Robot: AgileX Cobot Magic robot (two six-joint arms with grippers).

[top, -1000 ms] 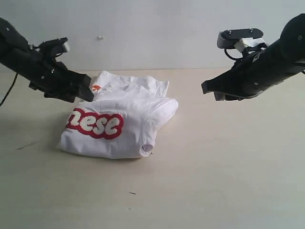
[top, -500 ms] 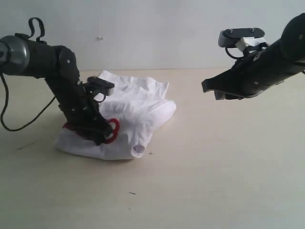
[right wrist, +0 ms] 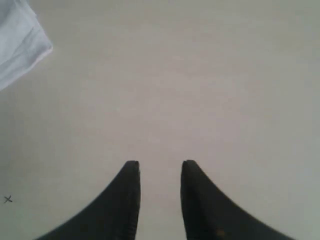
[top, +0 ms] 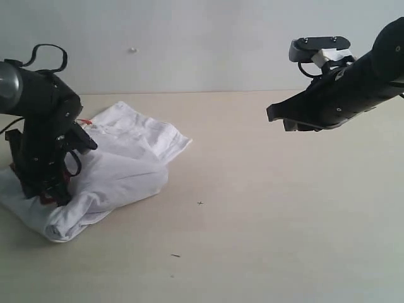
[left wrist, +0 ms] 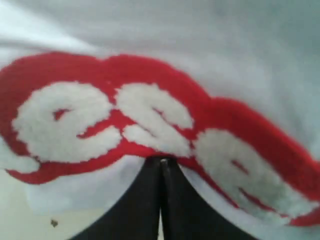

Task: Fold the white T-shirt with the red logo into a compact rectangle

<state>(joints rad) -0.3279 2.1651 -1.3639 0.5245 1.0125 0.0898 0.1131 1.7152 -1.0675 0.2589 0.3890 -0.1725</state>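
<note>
The white T-shirt point(top: 126, 170) lies bunched at the left of the table, one corner reaching toward the middle. My left gripper point(top: 53, 192) presses down on its left part, and the arm hides most of the red logo there. In the left wrist view the red logo point(left wrist: 150, 115) fills the frame, and my left gripper point(left wrist: 160, 160) is shut with its tips on the fabric at the logo's edge. My right gripper point(top: 273, 117) hovers high at the right, open and empty point(right wrist: 160, 167). A corner of the T-shirt point(right wrist: 20, 40) shows far from it.
The pale wooden table point(top: 265, 221) carries a few small dark specks point(top: 200, 203). A plain light wall rises behind the table. A black cable point(top: 47, 50) loops over the left arm.
The left gripper came down onto the logo and dragged the T-shirt to the left, rumpling the fold. The right arm has stayed still.
</note>
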